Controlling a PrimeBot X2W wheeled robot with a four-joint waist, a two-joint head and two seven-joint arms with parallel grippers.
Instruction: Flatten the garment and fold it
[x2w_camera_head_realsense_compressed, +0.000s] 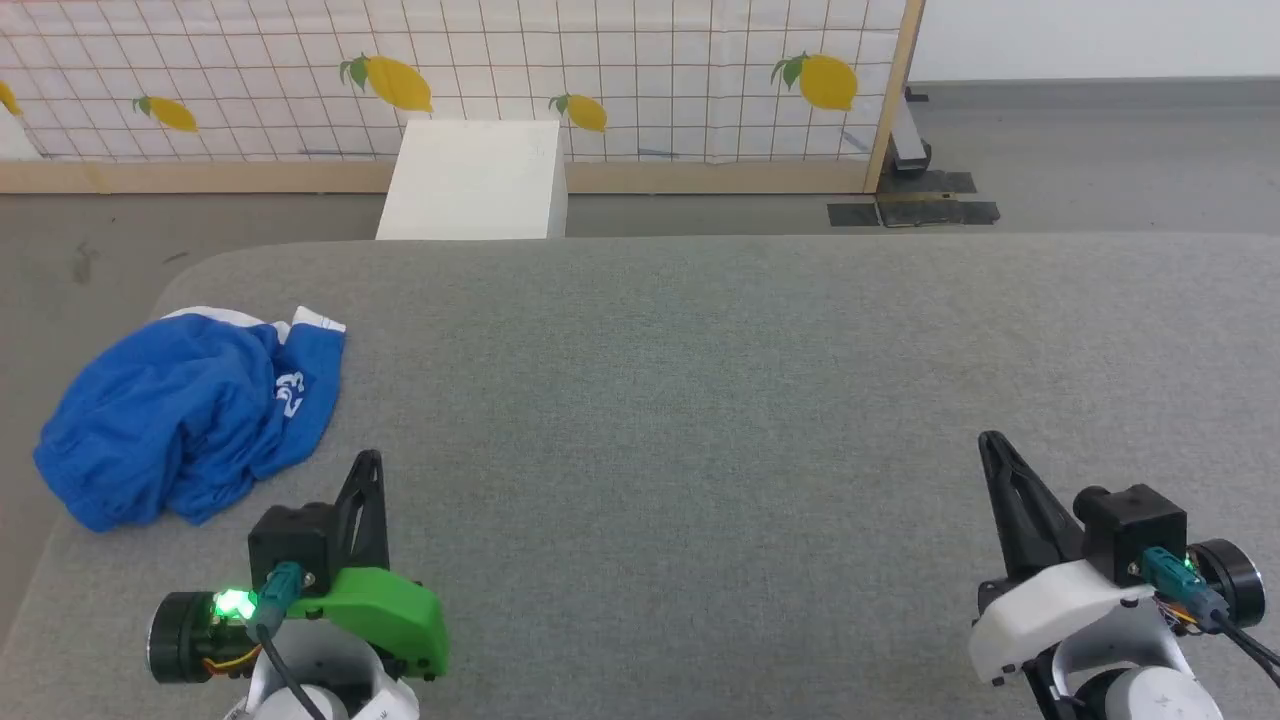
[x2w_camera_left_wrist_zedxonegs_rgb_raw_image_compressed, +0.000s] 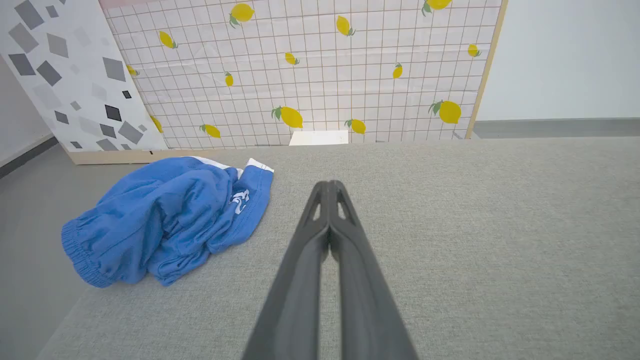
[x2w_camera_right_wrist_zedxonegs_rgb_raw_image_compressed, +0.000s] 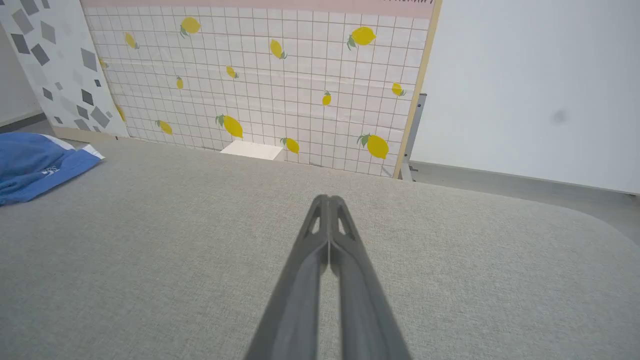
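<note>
Crumpled blue garment (x2w_camera_head_realsense_compressed: 190, 410) on the left side of the grey counter (x2w_camera_head_realsense_compressed: 700, 400), apparently lapping over its left edge. It is judged light, limp and thin, and best pinched at the gathered waistband (x2w_camera_left_wrist_zedxonegs_rgb_raw_image_compressed: 82, 252) or the white-trimmed hem (x2w_camera_head_realsense_compressed: 318, 322). Left tool (x2w_camera_head_realsense_compressed: 368, 465), just right of and nearer than the garment, fingers pressed tip to tip, holding nothing. Right tool (x2w_camera_head_realsense_compressed: 992, 445), well apart at right, likewise closed and empty. The left wrist view resolves the waistband gathers, which the head view leaves indistinct.

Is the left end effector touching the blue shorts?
Apart. The left wrist view shows bare grey table between the shut left end effector and the shorts.
</note>
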